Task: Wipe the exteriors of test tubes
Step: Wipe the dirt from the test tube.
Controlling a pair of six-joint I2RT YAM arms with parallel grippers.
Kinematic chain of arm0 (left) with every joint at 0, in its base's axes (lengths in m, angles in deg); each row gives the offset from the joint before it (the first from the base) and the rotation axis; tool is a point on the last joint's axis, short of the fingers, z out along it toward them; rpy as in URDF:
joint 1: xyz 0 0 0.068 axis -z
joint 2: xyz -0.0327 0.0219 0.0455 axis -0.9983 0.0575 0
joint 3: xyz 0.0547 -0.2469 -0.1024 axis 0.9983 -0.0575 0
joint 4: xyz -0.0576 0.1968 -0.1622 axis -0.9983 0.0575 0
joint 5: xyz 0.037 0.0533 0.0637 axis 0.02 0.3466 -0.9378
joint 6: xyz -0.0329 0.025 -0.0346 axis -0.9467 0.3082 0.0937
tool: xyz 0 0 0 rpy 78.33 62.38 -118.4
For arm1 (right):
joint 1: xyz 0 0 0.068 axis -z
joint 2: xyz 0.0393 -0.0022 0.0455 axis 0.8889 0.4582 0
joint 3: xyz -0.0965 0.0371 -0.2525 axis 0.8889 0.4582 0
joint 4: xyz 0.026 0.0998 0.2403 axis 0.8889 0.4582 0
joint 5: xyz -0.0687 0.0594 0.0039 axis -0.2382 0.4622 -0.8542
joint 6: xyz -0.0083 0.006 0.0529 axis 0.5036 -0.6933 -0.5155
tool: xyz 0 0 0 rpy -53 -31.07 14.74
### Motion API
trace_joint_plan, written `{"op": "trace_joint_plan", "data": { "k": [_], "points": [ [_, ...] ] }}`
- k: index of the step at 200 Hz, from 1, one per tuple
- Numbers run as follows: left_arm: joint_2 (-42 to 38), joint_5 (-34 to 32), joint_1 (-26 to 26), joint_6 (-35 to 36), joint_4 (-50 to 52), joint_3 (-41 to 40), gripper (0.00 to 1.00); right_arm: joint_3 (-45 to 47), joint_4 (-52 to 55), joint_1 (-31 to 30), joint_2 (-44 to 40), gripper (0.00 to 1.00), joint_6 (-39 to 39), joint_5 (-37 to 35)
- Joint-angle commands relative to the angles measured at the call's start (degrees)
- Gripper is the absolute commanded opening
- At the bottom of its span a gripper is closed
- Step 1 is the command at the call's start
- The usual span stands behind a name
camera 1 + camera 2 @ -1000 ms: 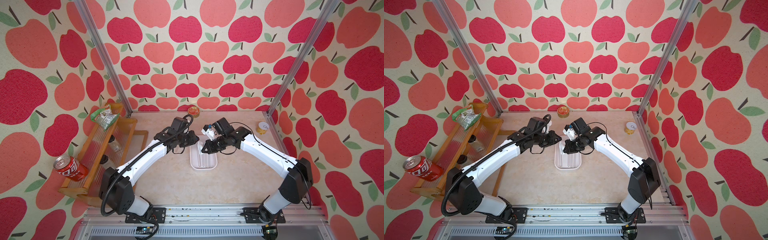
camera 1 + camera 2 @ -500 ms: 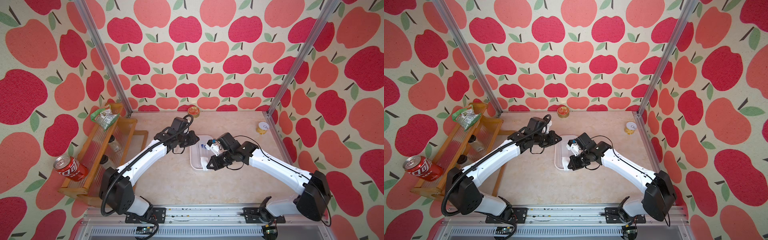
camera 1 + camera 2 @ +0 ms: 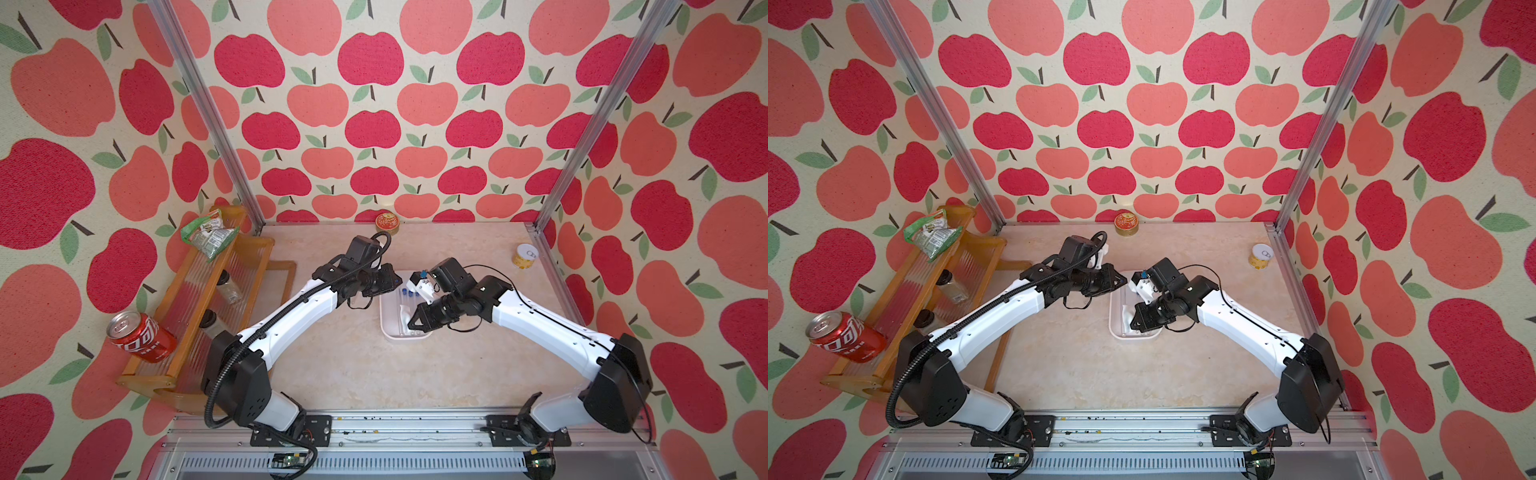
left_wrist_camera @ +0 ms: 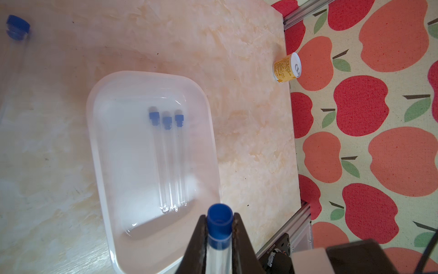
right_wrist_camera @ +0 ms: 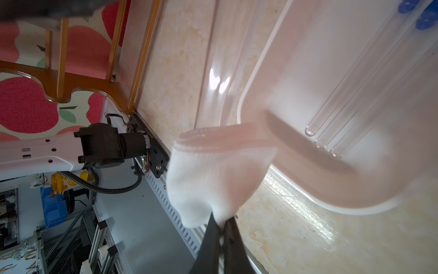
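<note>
We see the left gripper [image 4: 219, 221] closed to a narrow gap on a blue-capped test tube [image 4: 218, 251], one finger on each side at the cap. In both top views this gripper [image 3: 397, 282] sits at the far end of the white plastic tray [image 3: 399, 336], which rests on the marbled counter [image 3: 353, 374]. Three more test tubes [image 4: 168, 161] lie side by side with small gaps between them in the tray, caps toward the back wall and rounded ends toward the front. One more tube [image 4: 14, 47] with a blue cap appears blurred at the edge of the left wrist view, and we cannot tell what it rests on. The right gripper [image 5: 222, 225] is pinched fully together on a corner of a white knitted cloth [image 5: 218, 175]. The cloth hangs over the tray's near corner, close to the tubes' rounded ends but apart from them. In a top view this gripper [image 3: 1136, 324] hovers over the tray's front end. Well away from the tray, a wooden rack [image 3: 187, 291] on the left side carries a red cola can [image 3: 139, 334], a green snack packet [image 3: 205, 232] and dark-lidded jars [image 3: 228, 286]. A red and gold tin [image 3: 387, 222] stands by the back wall, and a yellow can [image 3: 524, 255] stands near the right post.
</note>
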Motion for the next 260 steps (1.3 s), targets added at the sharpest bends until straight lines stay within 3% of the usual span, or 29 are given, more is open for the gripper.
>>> {"op": "trace_joint_plan", "data": {
  "k": [1, 86, 199, 260],
  "points": [
    [0.52, 0.37, 0.76, -0.88, -0.26, 1.94, 0.16, -4.36, 2.07, 1.93, 2.79, 0.00, 1.87, 0.11],
    [1.09, 0.36, 2.42, -1.49, -0.95, 0.90, 0.16, -10.05, 2.52, 5.57, 7.06, 0.00, 3.44, 0.14],
    [3.38, 2.56, -0.39, -1.02, -1.61, 4.49, 0.16, 11.00, -6.84, -3.33, -8.35, 0.00, -6.70, -1.20],
    [3.39, 3.69, -1.01, -1.44, -2.09, 4.94, 0.16, 15.39, -4.06, -4.98, -11.38, 0.00, -10.11, -12.51]
  ]
}}
